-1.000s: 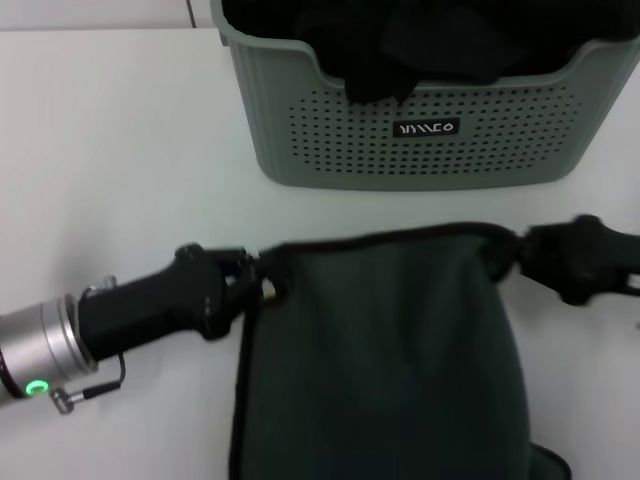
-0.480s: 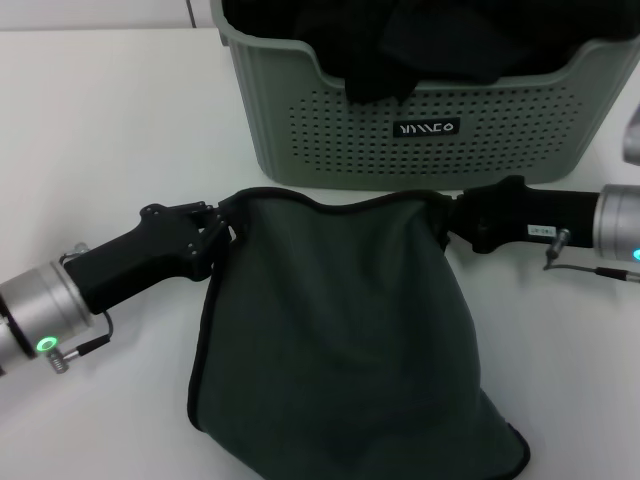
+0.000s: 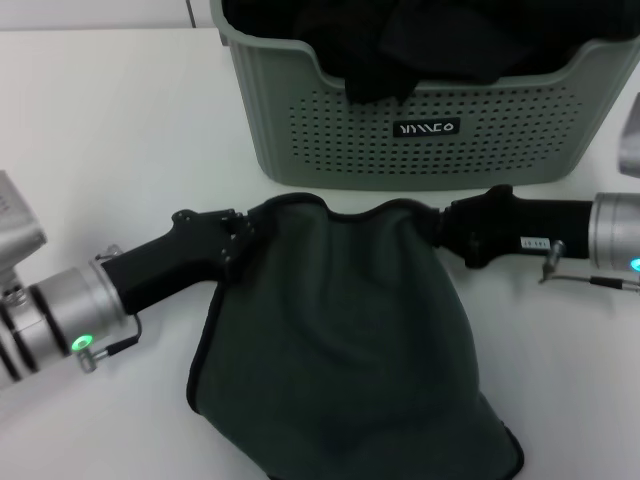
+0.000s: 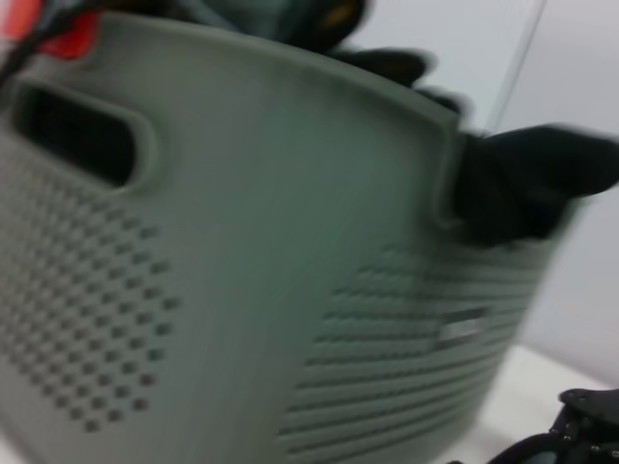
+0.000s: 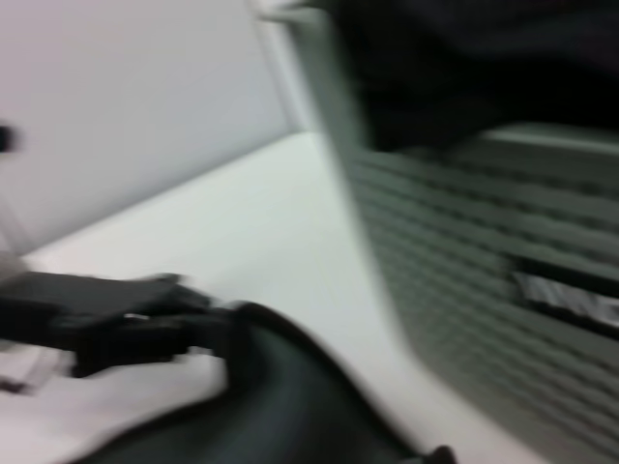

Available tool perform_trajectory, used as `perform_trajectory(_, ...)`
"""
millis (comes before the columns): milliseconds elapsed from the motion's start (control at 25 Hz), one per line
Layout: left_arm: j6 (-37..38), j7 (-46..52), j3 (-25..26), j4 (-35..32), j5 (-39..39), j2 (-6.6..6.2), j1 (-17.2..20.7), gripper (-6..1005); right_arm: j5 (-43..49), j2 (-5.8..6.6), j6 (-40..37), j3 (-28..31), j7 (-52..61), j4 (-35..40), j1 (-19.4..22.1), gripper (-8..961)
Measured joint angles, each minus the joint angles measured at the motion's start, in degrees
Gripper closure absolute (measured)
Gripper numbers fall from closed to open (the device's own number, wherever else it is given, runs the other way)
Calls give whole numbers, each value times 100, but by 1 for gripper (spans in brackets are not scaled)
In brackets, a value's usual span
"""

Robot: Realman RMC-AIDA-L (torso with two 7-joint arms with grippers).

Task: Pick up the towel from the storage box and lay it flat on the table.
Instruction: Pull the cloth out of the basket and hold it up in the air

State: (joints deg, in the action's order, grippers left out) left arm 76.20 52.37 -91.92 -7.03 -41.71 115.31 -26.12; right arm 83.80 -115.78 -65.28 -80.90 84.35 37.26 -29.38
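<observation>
The towel (image 3: 340, 350) shows its dark grey-green side with a black trimmed edge, spread on the white table (image 3: 110, 130) in front of the storage box (image 3: 420, 140). My left gripper (image 3: 245, 228) is shut on the towel's far left corner. My right gripper (image 3: 440, 228) is shut on its far right corner. The top edge sags a little between them. The box, sage green with small holes and a black logo plate, also shows in the left wrist view (image 4: 242, 280). The towel's edge shows in the right wrist view (image 5: 280, 387).
Dark cloths (image 3: 420, 45) with some orange and red fill the storage box and hang over its scooped rim. The box stands close behind both grippers. In the right wrist view the left gripper (image 5: 126, 319) shows farther off, holding the towel's edge.
Both grippers with the towel corners moved away from me toward the box, then came slightly closer together. The towel's lower part now rests on the table, its top edge sagging more.
</observation>
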Motion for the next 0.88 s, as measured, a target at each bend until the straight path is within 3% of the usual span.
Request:
perform_trajectory(80, 452, 97, -2, -1, -94, -79, 96, 985, 31, 41, -594, 39, -6, 378, 222, 915)
perform_trajectory(320, 2596, 828, -2, -7, -146, -527, 436, 985, 43, 173, -2213, 474, 161, 2008, 1082, 914)
perform_trajectory(520, 3504, 854, -2, -206, -577, -659, 539, 985, 56, 224, -3627, 1101, 525, 2765, 1446, 914)
perform_trajectory(720, 4035, 897, -19, -1233, -1508, -715, 871, 985, 33, 198, -5028, 1777, 999, 3512, 1835, 913)
perform_trajectory(880, 4057, 1144, -237, -2585, -1877, -783, 1560, 985, -335, 210, -5729, 2043, 1413, 3689, 1993, 913)
